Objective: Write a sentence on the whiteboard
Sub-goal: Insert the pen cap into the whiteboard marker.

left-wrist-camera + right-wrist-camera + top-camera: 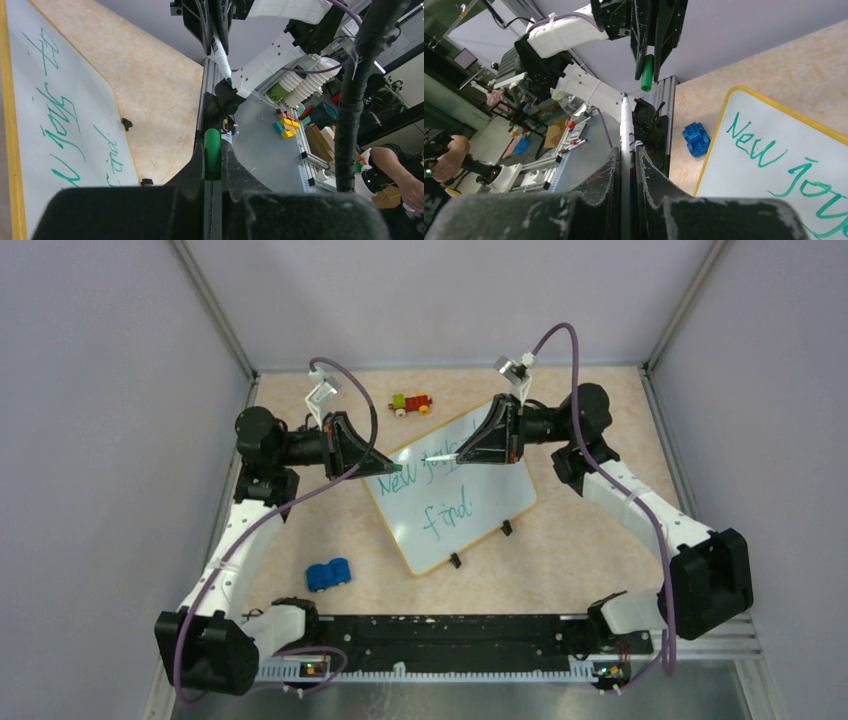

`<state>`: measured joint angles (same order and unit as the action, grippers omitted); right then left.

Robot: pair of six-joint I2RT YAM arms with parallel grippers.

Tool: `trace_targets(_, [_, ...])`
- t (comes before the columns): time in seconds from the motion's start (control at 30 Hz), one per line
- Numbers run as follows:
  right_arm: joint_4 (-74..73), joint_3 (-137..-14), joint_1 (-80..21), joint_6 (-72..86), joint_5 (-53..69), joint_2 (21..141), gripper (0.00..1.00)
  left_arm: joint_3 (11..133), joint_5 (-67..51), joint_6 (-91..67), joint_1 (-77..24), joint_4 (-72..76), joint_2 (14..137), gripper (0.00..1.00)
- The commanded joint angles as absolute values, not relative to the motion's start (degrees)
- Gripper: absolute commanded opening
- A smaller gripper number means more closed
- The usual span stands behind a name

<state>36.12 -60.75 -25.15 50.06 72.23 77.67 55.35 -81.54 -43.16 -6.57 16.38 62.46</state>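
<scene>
The whiteboard (470, 515) lies tilted in the middle of the table, with a yellow rim. The sentence (430, 490) is in green: "New joys" over "find". My right gripper (462, 454) is shut on a white green-tipped marker (445, 457) above the board's top edge. My left gripper (372, 468) is shut on the green cap (381, 467) at the board's left corner. The marker tip and cap face each other with a gap. The left wrist view shows its gripper (213, 144), cap (212, 155), marker (221, 55) and board (30, 165). The right wrist view shows its gripper (626, 148), marker (625, 125), cap (647, 72) and writing (769, 155).
A blue toy brick (328, 574) lies near the board's lower left, also in the right wrist view (696, 138). A red, yellow and green toy (411, 403) sits behind the board. Black clips (506, 528) stand on the board's near edge. Walls close in three sides.
</scene>
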Motion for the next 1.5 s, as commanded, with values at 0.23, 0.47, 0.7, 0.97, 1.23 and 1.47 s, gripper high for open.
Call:
trace_targets(0.23, [41.51,-61.45,-27.02,52.12,71.36,78.74,0.00,49.57,-79.91,-71.37,-6.97,55.68,62.93,0.00])
trace_targets(0.47, [41.37,-61.73,-28.15,51.70,70.61,79.09,0.00,49.36,-79.26,-71.01,-7.03,56.00,62.55,0.00])
trace_targets(0.7, [39.80,-62.46,-28.89,50.71,69.94,79.57,0.00,48.96,-77.99,-69.37,-7.03,54.05,62.23,0.00])
trace_targets(0.97, [37.07,-62.86,-29.36,48.91,68.91,79.67,0.00,49.29,-77.32,-63.52,-7.45,47.33,61.16,0.00])
trace_targets(1.23, [35.87,-63.19,-29.70,47.98,68.53,79.86,0.00,50.30,-76.73,-57.67,-7.99,39.43,60.38,0.00])
trace_targets(1.47, [34.69,-63.70,-30.26,47.02,68.28,80.46,0.00,50.59,-76.84,-56.40,-8.44,37.89,60.21,0.00])
